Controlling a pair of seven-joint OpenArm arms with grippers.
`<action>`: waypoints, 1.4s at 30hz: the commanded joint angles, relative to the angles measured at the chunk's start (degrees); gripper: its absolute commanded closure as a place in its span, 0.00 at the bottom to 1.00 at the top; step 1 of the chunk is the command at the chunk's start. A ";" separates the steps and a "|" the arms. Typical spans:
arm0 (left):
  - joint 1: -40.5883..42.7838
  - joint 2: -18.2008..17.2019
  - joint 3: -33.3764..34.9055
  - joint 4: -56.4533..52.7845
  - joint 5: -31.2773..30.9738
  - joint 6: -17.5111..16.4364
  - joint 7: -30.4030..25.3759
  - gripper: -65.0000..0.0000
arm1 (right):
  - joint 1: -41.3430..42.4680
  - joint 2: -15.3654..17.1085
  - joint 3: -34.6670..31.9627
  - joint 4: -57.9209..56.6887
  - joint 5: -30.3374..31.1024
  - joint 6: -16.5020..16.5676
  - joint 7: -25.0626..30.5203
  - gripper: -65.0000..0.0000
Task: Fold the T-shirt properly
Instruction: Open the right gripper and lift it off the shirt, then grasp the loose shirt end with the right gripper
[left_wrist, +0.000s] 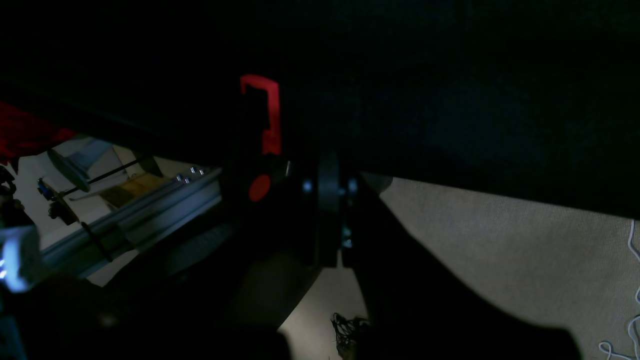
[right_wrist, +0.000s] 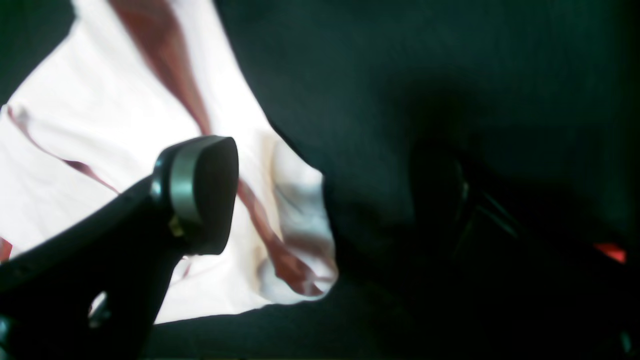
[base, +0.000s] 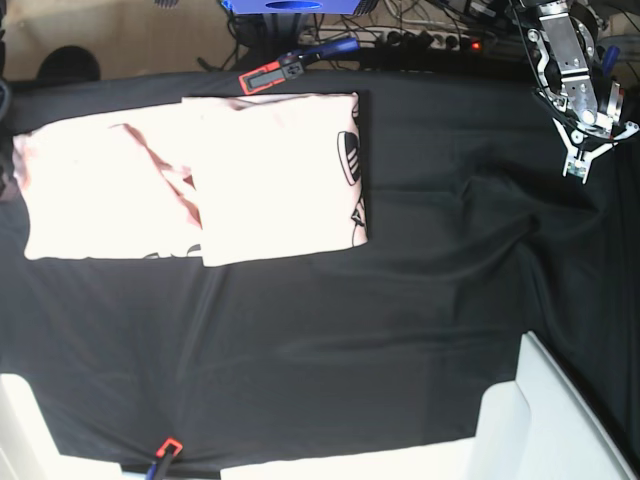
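On the black cloth (base: 400, 330) we see the T-shirt (base: 270, 175) partly folded. Our left gripper (base: 578, 168) sits closed and empty; our right gripper (right_wrist: 320, 190) gapes wide, gripping nothing.

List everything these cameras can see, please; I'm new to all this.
T-shirt: one, pale pink, partly folded, at the table's far left in the base view; black print at its right edge.
Table cloth: one, black, wrinkled, covering the table.
Clamps: two, red and black; one at the far edge, one at the near edge.
Power strip: one, pale, behind the table.
Left hand: one, shut, empty, at the base view's upper right.
Right hand: one, black, open, above the shirt's edge; seen only by its own camera.
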 joint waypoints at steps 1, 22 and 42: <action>-0.10 -0.83 -0.31 0.99 0.67 0.44 -0.16 1.00 | 0.98 1.40 0.02 0.62 0.90 0.56 0.74 0.22; -0.01 -0.83 -0.31 0.64 0.67 0.44 -0.16 1.00 | 1.68 -5.29 -7.72 1.85 0.90 0.56 -2.33 0.22; -0.45 -0.83 -0.22 -3.85 0.76 0.44 -0.07 1.00 | -3.15 -11.44 -7.72 13.63 0.90 0.56 -12.00 0.46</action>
